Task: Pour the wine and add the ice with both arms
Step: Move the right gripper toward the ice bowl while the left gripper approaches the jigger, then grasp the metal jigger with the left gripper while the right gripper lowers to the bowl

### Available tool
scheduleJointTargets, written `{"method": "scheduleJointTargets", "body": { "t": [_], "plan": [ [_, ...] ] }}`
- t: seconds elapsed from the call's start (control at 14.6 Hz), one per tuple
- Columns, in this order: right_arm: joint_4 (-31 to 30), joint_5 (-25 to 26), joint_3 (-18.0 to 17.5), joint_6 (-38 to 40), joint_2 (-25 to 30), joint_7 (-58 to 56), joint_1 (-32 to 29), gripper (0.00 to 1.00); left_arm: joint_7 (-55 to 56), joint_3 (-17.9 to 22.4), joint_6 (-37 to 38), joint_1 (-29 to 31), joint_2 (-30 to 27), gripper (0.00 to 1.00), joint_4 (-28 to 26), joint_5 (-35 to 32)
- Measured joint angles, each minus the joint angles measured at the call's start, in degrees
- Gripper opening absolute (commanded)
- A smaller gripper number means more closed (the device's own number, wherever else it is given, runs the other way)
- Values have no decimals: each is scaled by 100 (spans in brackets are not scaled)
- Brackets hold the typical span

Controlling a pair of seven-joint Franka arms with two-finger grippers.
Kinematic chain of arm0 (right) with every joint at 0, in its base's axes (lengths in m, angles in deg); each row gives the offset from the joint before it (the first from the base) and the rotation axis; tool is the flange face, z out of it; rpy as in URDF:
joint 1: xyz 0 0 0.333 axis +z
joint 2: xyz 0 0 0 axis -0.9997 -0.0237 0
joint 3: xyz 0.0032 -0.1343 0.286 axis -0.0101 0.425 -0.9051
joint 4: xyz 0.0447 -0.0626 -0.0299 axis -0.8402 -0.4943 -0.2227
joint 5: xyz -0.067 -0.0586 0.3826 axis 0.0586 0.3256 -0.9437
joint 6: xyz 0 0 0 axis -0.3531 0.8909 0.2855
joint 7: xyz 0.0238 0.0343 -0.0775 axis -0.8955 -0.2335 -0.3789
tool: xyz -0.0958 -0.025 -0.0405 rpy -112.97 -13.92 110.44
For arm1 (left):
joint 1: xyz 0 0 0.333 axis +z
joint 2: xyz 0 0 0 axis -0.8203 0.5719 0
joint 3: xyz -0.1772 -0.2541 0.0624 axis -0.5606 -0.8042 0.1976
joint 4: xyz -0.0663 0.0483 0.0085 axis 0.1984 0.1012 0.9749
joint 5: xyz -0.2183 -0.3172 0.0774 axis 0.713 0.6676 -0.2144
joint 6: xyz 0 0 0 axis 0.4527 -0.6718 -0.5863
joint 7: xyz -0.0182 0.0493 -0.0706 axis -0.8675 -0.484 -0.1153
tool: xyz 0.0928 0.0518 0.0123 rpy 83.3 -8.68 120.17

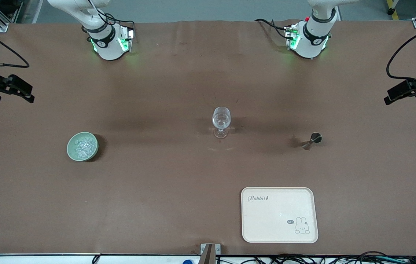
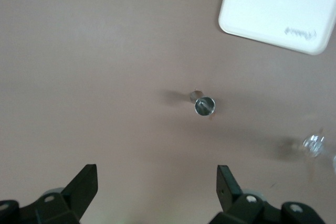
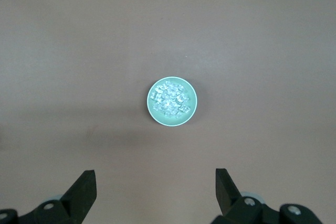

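1. Left gripper (image 2: 157, 187) is held wide open, high above the worktop (image 1: 156, 183), over a small metal cup (image 2: 205, 105).
2. Right gripper (image 3: 156, 190) is held wide open over the ice (image 3: 169, 99) in a green bowl (image 3: 157, 116).

cream rabbit tray (image 1: 279, 214) on table (image 1: 156, 190)

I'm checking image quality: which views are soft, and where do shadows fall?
Front view: sharp; dark shadows beside the green bowl, wine glass and metal jigger. Left wrist view: soft, the glass a blur at the edge. Right wrist view: the ice fairly clear, lighting even.
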Motion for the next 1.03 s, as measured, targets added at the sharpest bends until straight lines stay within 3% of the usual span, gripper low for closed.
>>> {"method": "scheduleJointTargets", "body": {
  "t": [0.41, 0.75, 1.03],
  "plan": [
    [-93, 0, 8, -117, -25, 4, 27, 100, 2677, -85, 75, -37, 442, 100, 3, 194],
    [-724, 0, 40, -1026, -129, 12, 22, 100, 3325, -33, 331, 358, 1221, 98, -32, 1514],
    [-987, 0, 59, -1245, -225, 21, 7, 98, 3511, -21, 430, 540, 1974, 100, -48, 2035]
  ]
}}
